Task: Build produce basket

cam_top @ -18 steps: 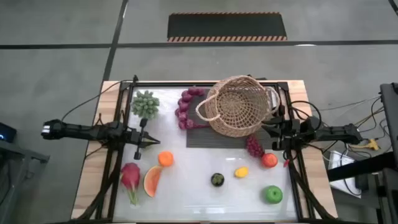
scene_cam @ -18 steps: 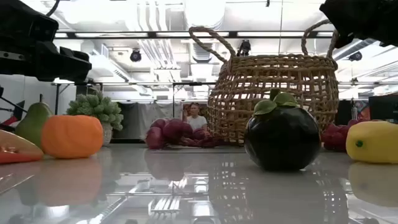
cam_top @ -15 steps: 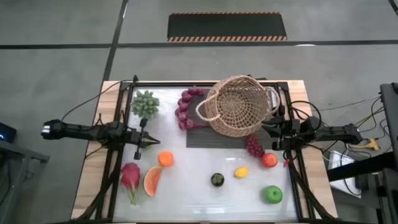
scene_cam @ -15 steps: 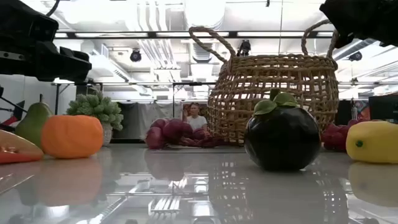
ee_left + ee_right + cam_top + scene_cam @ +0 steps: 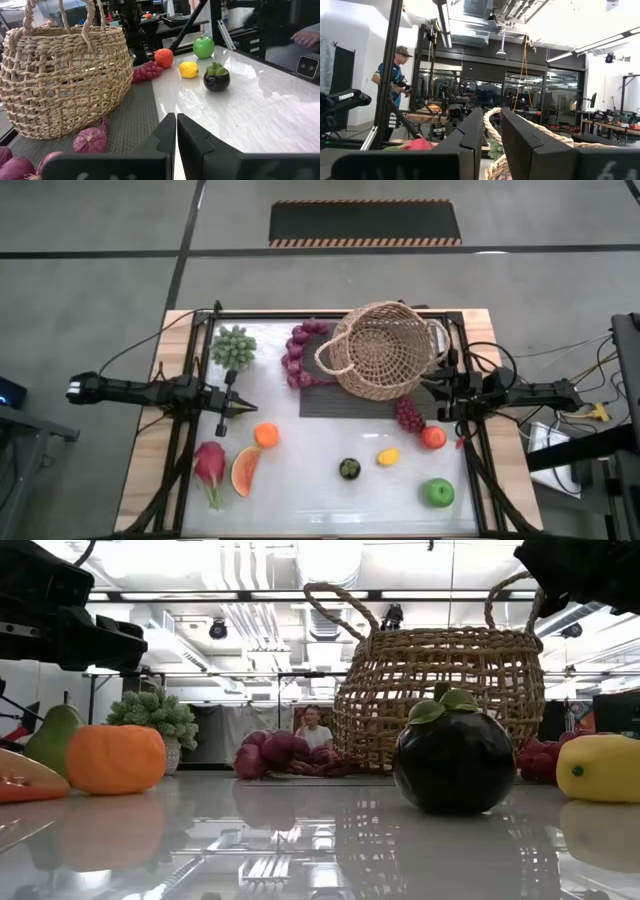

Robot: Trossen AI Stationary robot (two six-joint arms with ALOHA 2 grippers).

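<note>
the right gripper [image 5: 432,393] sits at the right edge of the round tan woven wicker basket [image 5: 382,350]. in the right wrist view its two dark fingers [image 5: 470,131] are slightly apart in front of the basket's twisted handle, so it is not holding the basket. the basket stands at the back of the white table [image 5: 320,480], partly on a dark grey mat [image 5: 125,125], and it looks tipped a little. it is likely light and stiff but bendy, so the rim or a loop handle is the best place to hold it.

the left gripper [image 5: 240,408] is squeezed shut on nothing, near the small orange fruit [image 5: 266,435].

the toy produce is spread out: red grape bunch [image 5: 408,414], red tomato [image 5: 433,437], yellow lemon [image 5: 388,456], green apple [image 5: 439,492]. they look hard, smooth and ready to roll.
</note>
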